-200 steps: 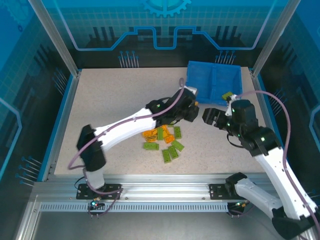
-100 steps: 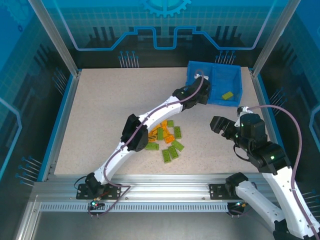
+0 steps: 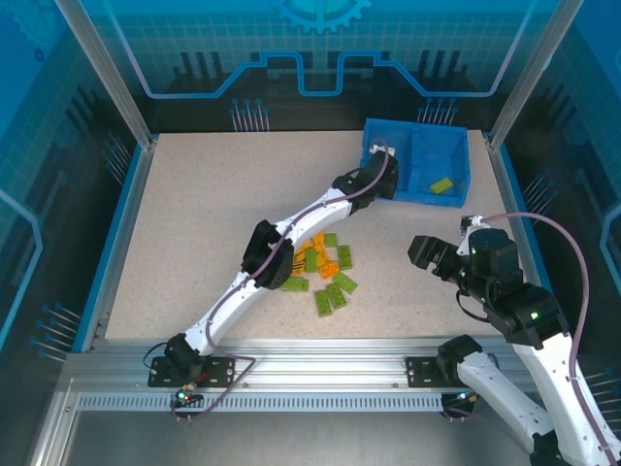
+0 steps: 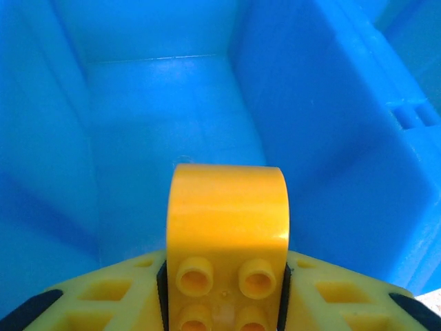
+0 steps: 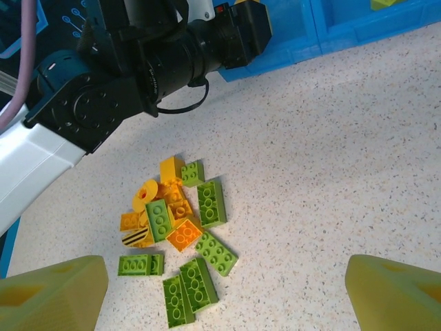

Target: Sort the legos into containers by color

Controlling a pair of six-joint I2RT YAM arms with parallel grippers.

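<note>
My left gripper (image 3: 380,181) reaches over the left compartment of the blue bin (image 3: 415,129). It is shut on an orange lego (image 4: 227,221), whose rounded end hangs above that compartment's bare blue floor (image 4: 165,110). One green lego (image 3: 442,184) lies in the right compartment. Several green and orange legos (image 3: 323,267) are heaped mid-table, sharp in the right wrist view as a pile (image 5: 179,227). My right gripper (image 3: 427,254) hovers open to the right of the heap, its yellow fingertips (image 5: 55,293) wide apart with nothing between them.
The left arm (image 5: 138,69) stretches diagonally from its base across the table to the bin, passing just behind the heap. Speckled tabletop (image 5: 324,179) lies bare between the heap and the right gripper. Metal frame rails border the table.
The left arm carried the orange lego to the bin's left compartment. The right arm drew back from the bin toward the near right.
</note>
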